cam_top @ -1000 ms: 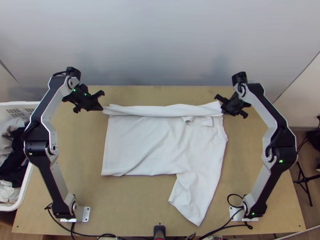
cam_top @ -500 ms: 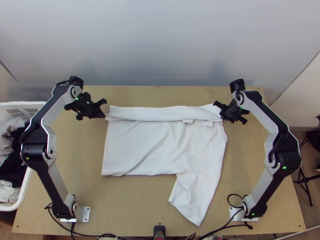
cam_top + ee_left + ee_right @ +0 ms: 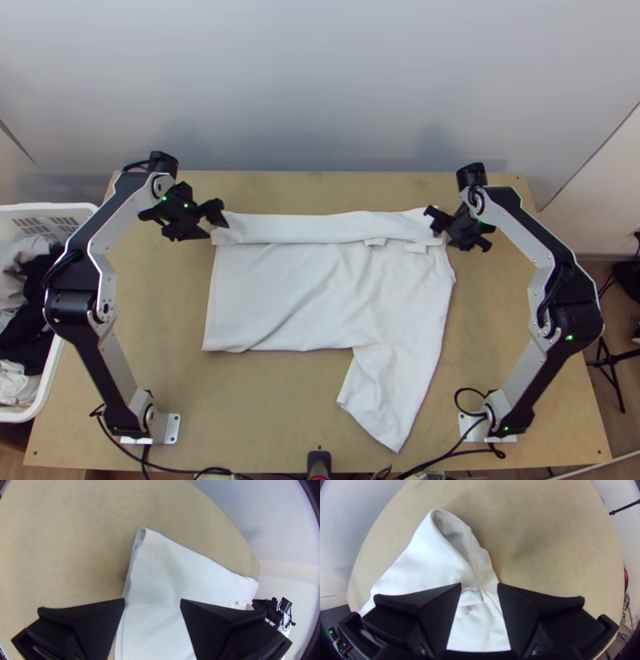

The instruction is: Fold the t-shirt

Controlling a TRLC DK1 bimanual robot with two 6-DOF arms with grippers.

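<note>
The white t-shirt lies spread on the table, its far edge folded over in a long strip; one sleeve points toward the near edge. At the strip's left end is my left gripper, open. My right gripper stands open at the strip's right end, by the collar. In the left wrist view, the shirt's folded corner lies beyond my left gripper, cloth visible between its fingers. The right wrist view shows a looped fold beyond my right gripper, with cloth between the parted fingers.
A white basket of mixed clothes stands at the table's left side. Bare table shows left of the sleeve, and cables run along the near edge. A pale wall rises behind the table.
Both grippers have shifted slightly toward the near edge, the left one also rightward, its fingers now visibly parted. The folded strip's inner edge has come nearer, and the strip looks wider and flatter.
</note>
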